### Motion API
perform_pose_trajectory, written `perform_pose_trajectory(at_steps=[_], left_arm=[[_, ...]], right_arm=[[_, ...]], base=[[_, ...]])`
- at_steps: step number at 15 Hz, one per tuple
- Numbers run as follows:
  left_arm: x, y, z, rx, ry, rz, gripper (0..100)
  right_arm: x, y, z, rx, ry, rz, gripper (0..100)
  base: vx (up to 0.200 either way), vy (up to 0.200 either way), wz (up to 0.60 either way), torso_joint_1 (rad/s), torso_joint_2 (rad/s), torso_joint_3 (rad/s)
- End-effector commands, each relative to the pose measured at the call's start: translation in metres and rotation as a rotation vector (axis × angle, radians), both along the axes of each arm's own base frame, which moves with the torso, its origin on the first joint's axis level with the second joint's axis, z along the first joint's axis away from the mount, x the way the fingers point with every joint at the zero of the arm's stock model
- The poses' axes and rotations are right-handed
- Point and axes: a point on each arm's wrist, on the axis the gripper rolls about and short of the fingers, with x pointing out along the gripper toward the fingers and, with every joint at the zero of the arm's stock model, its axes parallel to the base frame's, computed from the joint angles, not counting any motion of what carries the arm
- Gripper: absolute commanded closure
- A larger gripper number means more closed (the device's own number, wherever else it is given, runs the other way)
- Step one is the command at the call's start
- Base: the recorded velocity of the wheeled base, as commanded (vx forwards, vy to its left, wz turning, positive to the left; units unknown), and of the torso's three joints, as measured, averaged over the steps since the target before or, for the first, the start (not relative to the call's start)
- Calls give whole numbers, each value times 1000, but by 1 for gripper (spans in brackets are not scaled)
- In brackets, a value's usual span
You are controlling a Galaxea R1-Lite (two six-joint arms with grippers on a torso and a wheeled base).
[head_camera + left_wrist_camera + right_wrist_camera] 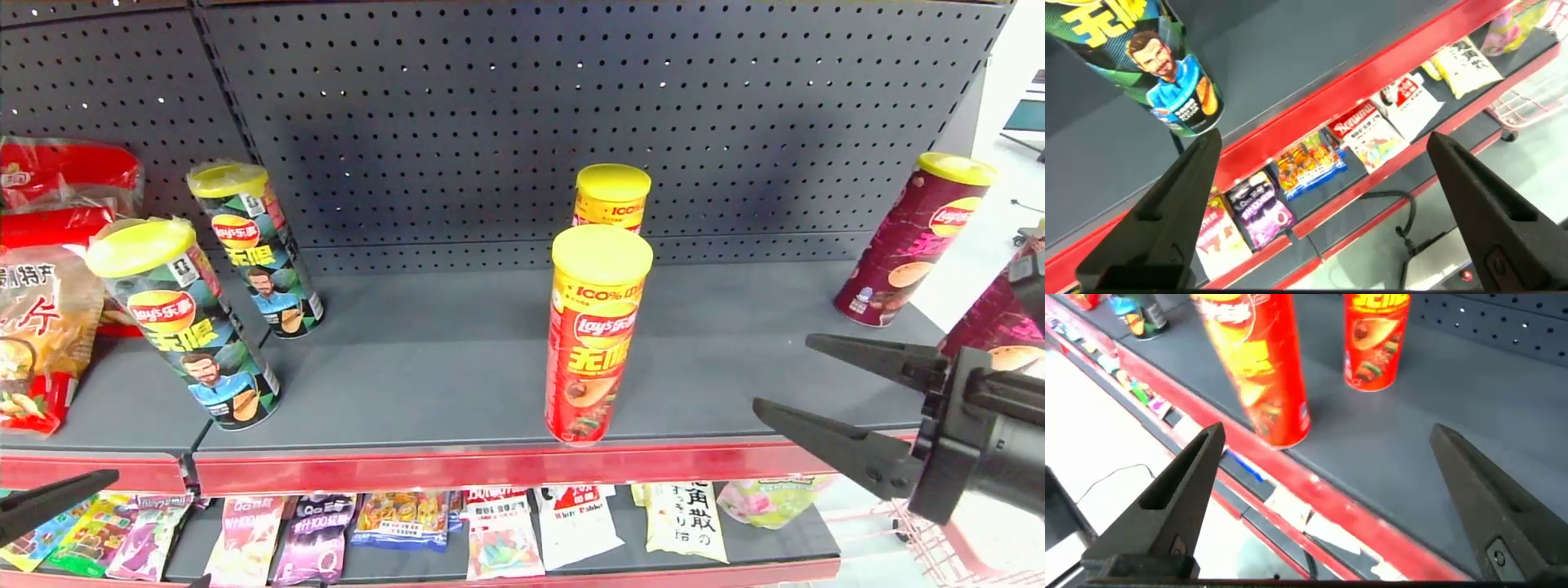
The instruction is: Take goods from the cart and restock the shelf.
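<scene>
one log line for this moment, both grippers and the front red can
left gripper: open, empty | right gripper: open, empty, right of front red can | front red can: upright at shelf front edge

Bright, even light lit the shelf (457, 359), with soft shadows on the pegboard (735, 106). The head view's right edge glared white.

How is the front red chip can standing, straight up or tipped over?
Straight up. The front red chip can stands on its base near the front of the shelf, its yellow lid on top.
</scene>
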Motion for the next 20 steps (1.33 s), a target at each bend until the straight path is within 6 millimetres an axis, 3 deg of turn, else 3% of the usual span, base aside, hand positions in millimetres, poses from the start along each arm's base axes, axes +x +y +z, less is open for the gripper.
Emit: perform_pose_trajectory(at_steps=[1, 6, 11, 16, 18, 20], left_arm=[[0, 0, 0, 0, -5, 1, 0], [0, 0, -1, 28, -12, 7, 0], [0, 0, 0, 28, -14, 4, 0], [0, 0, -6, 38, 8, -3, 0], [8, -3, -8, 63, 42, -13, 0], [28, -10, -7, 66, 56, -8, 0]], right_arm=[[-17, -10, -3, 12, -25, 1, 0], [-39, -25, -14, 21, -47, -41, 0], [-38, -26, -14, 19, -44, -53, 0], [-40, -27, -17, 16, -40, -56, 0], [-43, -33, -18, 14, -58, -135, 0], [-53, -43, -22, 15, -89, -255, 0]], base=[[0, 0, 0, 0, 0, 0], [0, -40, 0, 0, 1, 0], [0, -200, 0, 9, 3, 5], [0, 0, 0, 0, 0, 0], [0, 0, 0, 0, 0, 0], [0, 0, 0, 0, 0, 0]])
